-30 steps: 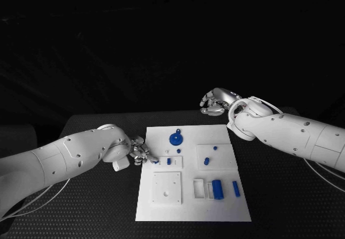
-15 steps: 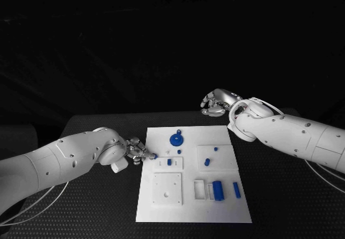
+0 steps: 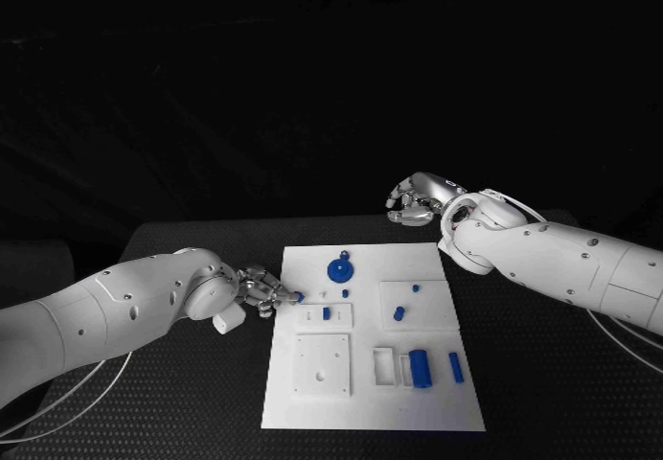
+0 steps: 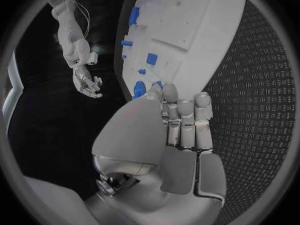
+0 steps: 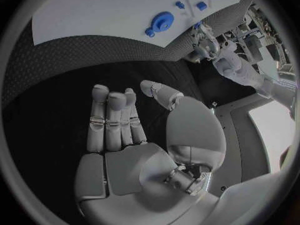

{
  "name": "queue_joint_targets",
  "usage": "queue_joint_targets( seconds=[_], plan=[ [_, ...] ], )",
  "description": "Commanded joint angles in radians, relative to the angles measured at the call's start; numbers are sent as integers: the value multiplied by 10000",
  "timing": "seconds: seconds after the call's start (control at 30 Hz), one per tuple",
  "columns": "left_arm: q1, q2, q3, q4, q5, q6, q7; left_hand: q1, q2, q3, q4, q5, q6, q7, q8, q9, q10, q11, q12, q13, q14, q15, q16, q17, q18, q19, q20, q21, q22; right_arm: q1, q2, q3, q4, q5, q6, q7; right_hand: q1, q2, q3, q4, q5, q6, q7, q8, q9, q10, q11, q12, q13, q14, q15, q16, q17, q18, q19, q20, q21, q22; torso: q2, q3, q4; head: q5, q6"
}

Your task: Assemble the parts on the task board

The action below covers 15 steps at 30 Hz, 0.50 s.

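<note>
our left hand (image 3: 262, 289) pinches a small blue part (image 3: 299, 297) at the task board (image 3: 371, 402) edge; right hand (image 3: 415, 199) hangs empty, fingers apart, beyond it.

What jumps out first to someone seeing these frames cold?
The white task board in the middle of the black table, dotted with small blue parts, the round blue disc near its far end standing out most. Next, the left hand at the board's left edge, its fingers at a small blue part. The right hand hangs beyond the board's far right corner, holding nothing.
</note>
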Motion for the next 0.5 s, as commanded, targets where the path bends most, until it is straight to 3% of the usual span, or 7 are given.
queue_joint_targets(
  seconds=[0.03, 0.3, 0.5],
  plan=[
    [-6, 23, 5, 32, 385, 71, 240, -48, -15, 728, -773, 52, 52, -1, 119, 477, -65, -3, -45, -2, 46, -176, -20, 3, -129, -74, -963, -21, 187, -3, 8, 4, 7, -16, 111, 85, -18, 45, 28, 38, -41, 1, 91, -61, 9, -29, 46, 48, -12, 71, 16, -65, 15, 136, 77, 5, -58, 13, 0, 2, -1, 5, 15],
    [-5, -79, 8, 143, 534, -10, 356, -67, -9, 740, -804, 54, 53, -4, 121, 501, -56, -7, -38, 0, 54, -180, -13, 4, -128, -66, -970, -13, 187, -3, 76, 0, -13, 24, 216, 154, -10, 36, 25, 23, -61, -2, 91, -63, 9, -34, 46, 51, -17, 69, 16, -69, 18, 136, 73, 4, -62, 20, 1, 5, -15, 6, 52],
    [2, -280, 34, 421, 624, -206, 576, -86, -18, 748, -840, 66, 62, -9, 127, 527, -41, -13, -30, 3, 68, -186, -5, 6, -128, -55, -977, -6, 185, -20, 168, -30, 249, -204, 335, 323, 145, 7, -39, -177, -401, -25, 99, -70, 13, -73, 54, 78, -47, 57, 23, -89, 43, 136, 55, -1, -85, 68, -8, 8, -3, -2, 110]
  ],
)
